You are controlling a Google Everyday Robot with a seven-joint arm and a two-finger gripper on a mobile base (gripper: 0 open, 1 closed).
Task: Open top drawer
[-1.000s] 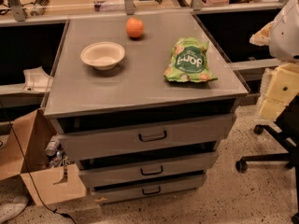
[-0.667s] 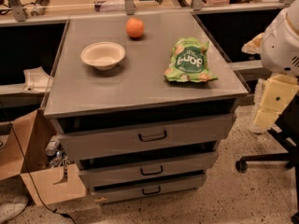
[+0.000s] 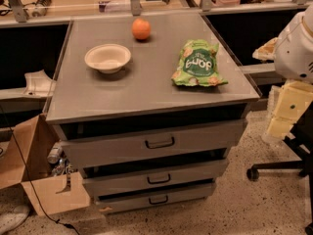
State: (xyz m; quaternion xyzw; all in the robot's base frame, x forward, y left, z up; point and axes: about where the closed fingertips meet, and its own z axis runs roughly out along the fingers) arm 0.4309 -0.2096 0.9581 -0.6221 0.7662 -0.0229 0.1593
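Down and a bit closer to the desk (image 3: 146, 99) is where the robot arm has gone since the picture before. Its claw (image 3: 279, 128) now hangs out past the right edge of the desk, near the front right corner and higher than the desk top. The claw is wide open. I see nothing in it.

What could go wrong? The claw must come round the front right corner to reach the front. If it swings too tight, it could bump that corner. A bump or a hard tug could shake the desk, and the orange (image 3: 141, 29) near the back edge is round (it would roll easily). The bowl (image 3: 108, 58) and the green snack bag (image 3: 198, 63) by the right edge could slide too. All three drawers have the same kind of small dark handle. If the claw goes too low, it could grab the middle drawer (image 3: 154, 178) or the bottom drawer (image 3: 156, 199) by mistake. If it pulls sideways and not straight out, the drawer could jam. A black chair (image 3: 293, 155) stands just beside the arm and could get knocked.

The top drawer (image 3: 195, 140) sits right under the front edge of the desk and looks shut, or nearly so. Its handle (image 3: 160, 142) is below the middle of that edge. The claw is well apart from it, off past the right edge, above the height of the drawer front. I think the reach has only begun.
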